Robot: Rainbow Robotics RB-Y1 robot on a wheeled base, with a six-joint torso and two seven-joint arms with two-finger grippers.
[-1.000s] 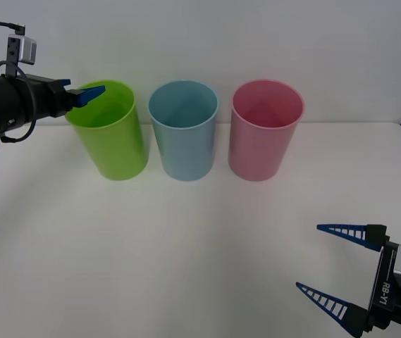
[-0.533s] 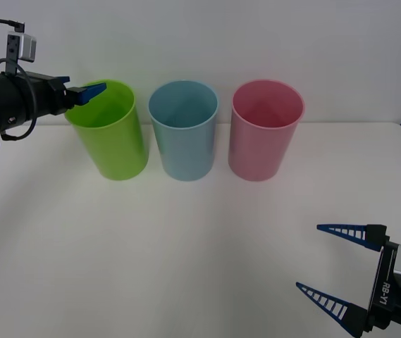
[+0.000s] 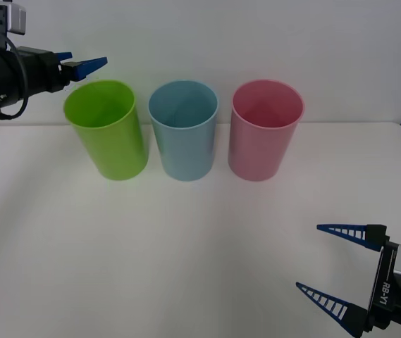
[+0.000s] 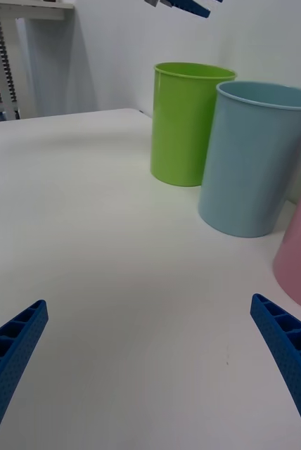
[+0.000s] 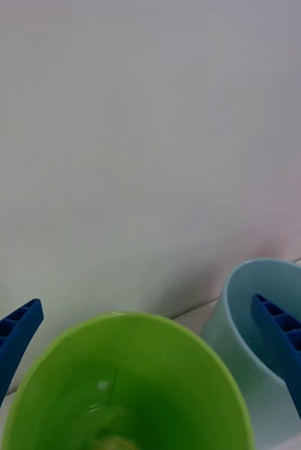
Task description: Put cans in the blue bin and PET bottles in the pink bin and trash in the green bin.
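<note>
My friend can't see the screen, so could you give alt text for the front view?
Three tall bins, the green bin, blue bin and pink bin, stand in a row on a white table. The left pincer hovers open above the green bin; the right pincer waits open nearby.

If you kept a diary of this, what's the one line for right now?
left gripper: open, above green bin | right gripper: open, parked near table edge | blue bin, pink bin: upright

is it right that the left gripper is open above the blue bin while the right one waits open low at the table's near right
Not quite: the left gripper is open above the green bin, not the blue bin, as the front view shows. The right gripper does wait open, low at the near right.
</note>
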